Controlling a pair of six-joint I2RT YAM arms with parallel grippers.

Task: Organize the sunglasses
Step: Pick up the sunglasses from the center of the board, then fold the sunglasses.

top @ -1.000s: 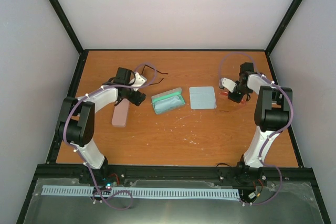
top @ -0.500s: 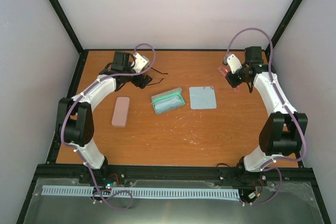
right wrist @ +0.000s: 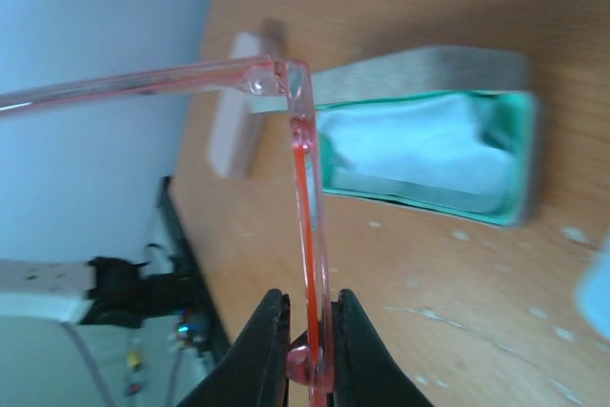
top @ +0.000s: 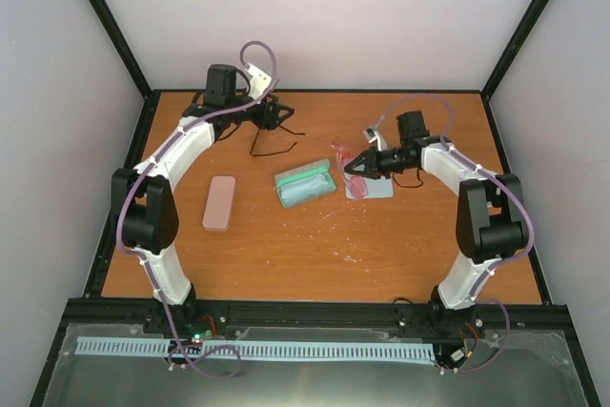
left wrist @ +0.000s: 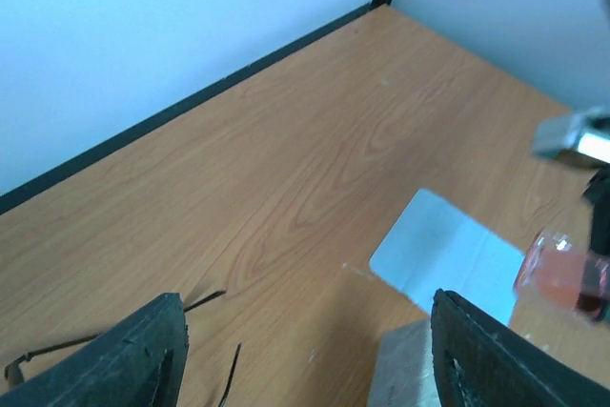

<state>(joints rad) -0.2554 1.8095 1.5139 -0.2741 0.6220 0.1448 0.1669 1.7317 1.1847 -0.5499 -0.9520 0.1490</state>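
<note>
Currently, item 1: sunglasses, thin dark outline, lying upper left of centre in the top view, just beside left gripper, jaws apart and empty. Item 2: right gripper clamped on pink-framed glasses beside open green case. Handling: straddle 1 slim arm, possibly near its hinge, and close gently.

A finger of my left pincer hides part of the sunglasses; the pink glasses run off my right wrist view.
</note>
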